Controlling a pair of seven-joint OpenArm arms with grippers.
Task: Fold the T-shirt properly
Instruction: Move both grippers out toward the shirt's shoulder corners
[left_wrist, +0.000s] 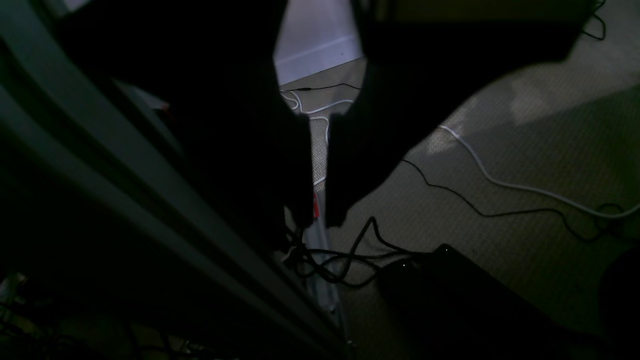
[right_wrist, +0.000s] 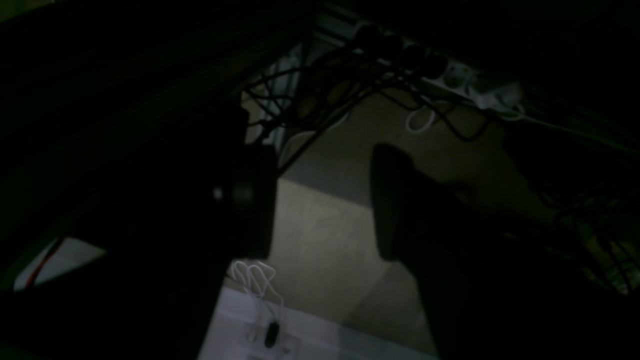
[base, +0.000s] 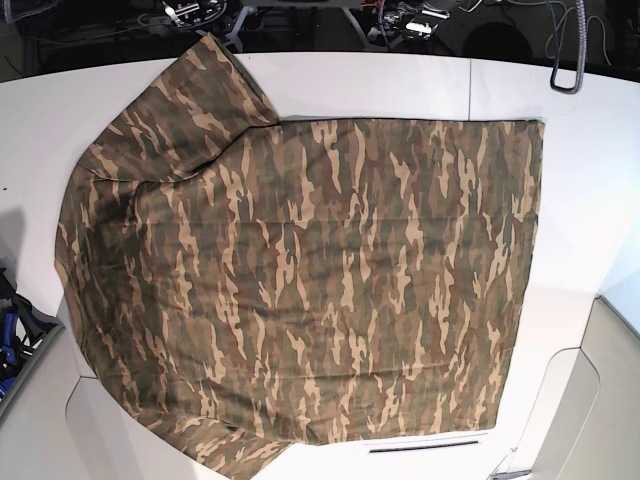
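Observation:
The camouflage T-shirt (base: 310, 280) lies spread flat on the white table (base: 600, 200), hem to the right, one sleeve (base: 190, 110) at the far left and the other (base: 220, 450) at the near left. Its neckband is hidden. Both grippers show at the top edge of the base view. In the left wrist view my left gripper (left_wrist: 319, 217) hangs over the carpet floor, its dark fingers (left_wrist: 295, 165) nearly together with a thin slit, holding nothing. In the right wrist view my right gripper (right_wrist: 320, 190) is open and empty, also over the floor, away from the shirt.
Cables (left_wrist: 500, 185) run across the carpet beside a dark box (left_wrist: 450, 290) and a grey frame rail (left_wrist: 150, 200). A power strip (right_wrist: 470, 82) with several plugs hangs under the table. A blue-and-black object (base: 8, 335) sits at the table's left edge.

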